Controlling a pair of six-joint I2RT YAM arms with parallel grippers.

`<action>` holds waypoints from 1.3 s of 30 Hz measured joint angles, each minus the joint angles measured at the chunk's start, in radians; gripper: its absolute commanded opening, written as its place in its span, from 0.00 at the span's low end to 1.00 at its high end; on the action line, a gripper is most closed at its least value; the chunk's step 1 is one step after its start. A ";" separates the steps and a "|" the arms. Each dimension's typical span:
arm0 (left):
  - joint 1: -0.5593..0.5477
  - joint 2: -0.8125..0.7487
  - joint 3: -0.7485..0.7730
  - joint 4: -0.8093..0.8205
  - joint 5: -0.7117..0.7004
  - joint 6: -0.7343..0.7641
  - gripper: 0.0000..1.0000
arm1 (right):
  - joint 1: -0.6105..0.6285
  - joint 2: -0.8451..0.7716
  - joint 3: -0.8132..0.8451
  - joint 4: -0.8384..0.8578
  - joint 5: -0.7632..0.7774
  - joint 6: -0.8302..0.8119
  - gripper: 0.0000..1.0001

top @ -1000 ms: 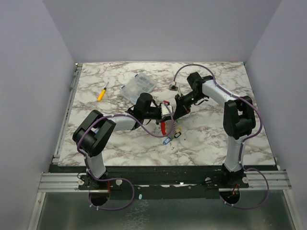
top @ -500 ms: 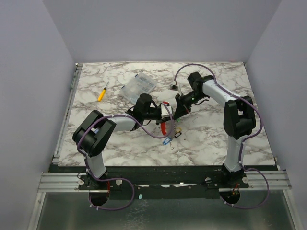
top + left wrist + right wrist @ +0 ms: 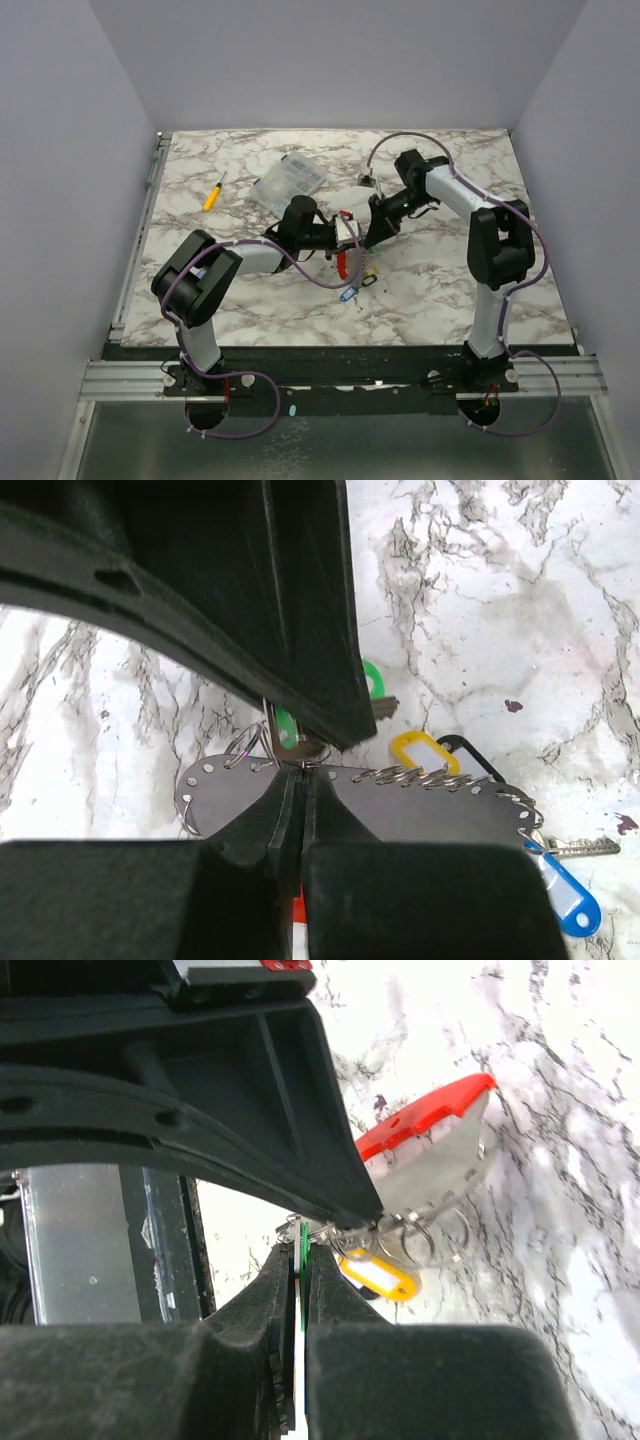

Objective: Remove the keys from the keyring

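The marble tabletop [image 3: 450, 290] fills the floor of the enclosure. Both arms reach in over it and meet a little beyond its middle. The left arm [image 3: 250, 258] comes in low from the left, and the right arm [image 3: 450, 190] bends round from the far right.

Behind the left arm lies a clear plastic box [image 3: 290, 180]. A yellow-handled screwdriver [image 3: 213, 193] lies further left, well apart from everything else.

The keyring [image 3: 345, 262] sits where the arms meet, right between the two grippers. Its curved fob has a red edge and a flat grey face with holes. Small wire loops are strung along its rim. I cannot tell whether it rests on the marble or hangs just off it.

The jaws of the left gripper [image 3: 293, 792] are pressed together on the thin edge of the fob, with no gap showing between them. The right gripper [image 3: 302, 1252] comes in from the opposite side, and its jaws are pinched tight on the edge of the green-tagged key [image 3: 372, 677], close against the fob.

The yellow-tagged key [image 3: 418, 750] hangs off the loops just beside the fob. The blue-tagged key [image 3: 565, 898] trails from the fob's far end, with its metal blade pointing away.
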 measured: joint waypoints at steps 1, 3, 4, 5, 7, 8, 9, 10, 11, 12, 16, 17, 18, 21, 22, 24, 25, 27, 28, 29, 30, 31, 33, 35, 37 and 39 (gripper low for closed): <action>0.005 0.000 -0.002 0.005 -0.001 -0.011 0.00 | -0.010 0.000 0.000 -0.001 -0.003 0.000 0.01; 0.011 0.000 -0.010 0.035 -0.001 -0.032 0.00 | -0.039 0.000 0.000 -0.004 -0.011 0.000 0.01; 0.018 0.000 -0.021 0.074 0.000 -0.058 0.00 | -0.054 0.000 0.000 -0.006 -0.017 0.000 0.01; 0.024 0.000 -0.032 0.115 0.001 -0.088 0.00 | -0.068 0.000 -0.002 -0.007 -0.025 0.000 0.01; 0.036 0.000 -0.053 0.187 0.004 -0.143 0.00 | -0.083 0.000 -0.011 -0.002 -0.044 0.002 0.01; 0.043 0.000 -0.068 0.235 0.010 -0.194 0.00 | -0.084 0.000 -0.021 0.003 -0.054 0.005 0.01; 0.050 0.000 -0.086 0.280 0.016 -0.243 0.00 | -0.084 0.000 -0.031 0.008 -0.064 0.009 0.01; 0.056 0.000 -0.103 0.325 0.024 -0.299 0.00 | -0.083 0.002 -0.040 0.012 -0.074 0.012 0.01; 0.060 0.000 -0.114 0.358 0.029 -0.343 0.00 | -0.083 0.006 -0.048 0.016 -0.084 0.013 0.01; 0.065 0.000 -0.125 0.396 0.032 -0.391 0.00 | -0.083 0.011 -0.054 0.020 -0.093 0.018 0.01; 0.084 0.027 -0.146 0.587 0.043 -0.605 0.00 | -0.084 0.036 -0.081 0.048 -0.130 0.041 0.01; 0.089 0.039 -0.149 0.646 0.046 -0.664 0.00 | -0.084 0.040 -0.088 0.058 -0.130 0.048 0.01; 0.093 0.046 -0.151 0.693 0.048 -0.699 0.00 | -0.084 0.043 -0.095 0.068 -0.130 0.056 0.01; 0.105 0.075 -0.153 0.850 0.051 -0.836 0.00 | -0.079 0.050 -0.102 0.101 -0.131 0.083 0.01; 0.106 0.082 -0.153 0.878 0.051 -0.867 0.00 | -0.078 0.050 -0.103 0.113 -0.132 0.092 0.01; 0.108 0.103 -0.155 0.924 0.053 -0.930 0.00 | -0.074 0.050 -0.103 0.131 -0.137 0.106 0.01; 0.110 0.110 -0.158 0.932 0.053 -0.951 0.00 | -0.072 0.050 -0.103 0.135 -0.139 0.108 0.01; 0.120 0.117 -0.161 0.937 0.060 -0.978 0.08 | -0.071 0.050 -0.103 0.136 -0.139 0.105 0.01; 0.130 0.117 -0.162 0.937 0.066 -0.983 0.16 | -0.071 0.050 -0.103 0.136 -0.138 0.101 0.01; 0.142 0.115 -0.162 0.934 0.071 -0.978 0.24 | -0.071 0.050 -0.103 0.134 -0.138 0.095 0.01; 0.163 0.107 -0.162 0.911 0.075 -0.952 0.32 | -0.069 0.050 -0.101 0.129 -0.138 0.086 0.01; 0.176 0.097 -0.162 0.880 0.077 -0.926 0.37 | -0.068 0.050 -0.095 0.117 -0.137 0.077 0.01; 0.199 0.060 -0.161 0.773 0.077 -0.842 0.44 | -0.066 0.050 -0.065 0.083 -0.135 0.052 0.01; 0.209 0.004 -0.151 0.619 0.077 -0.707 0.46 | -0.066 0.050 -0.010 0.038 -0.130 0.023 0.01; 0.206 -0.047 -0.126 0.457 0.076 -0.559 0.47 | -0.066 0.050 0.041 0.006 -0.127 0.002 0.01; 0.200 -0.083 -0.098 0.329 0.073 -0.436 0.49 | -0.066 0.050 0.075 -0.018 -0.126 -0.013 0.01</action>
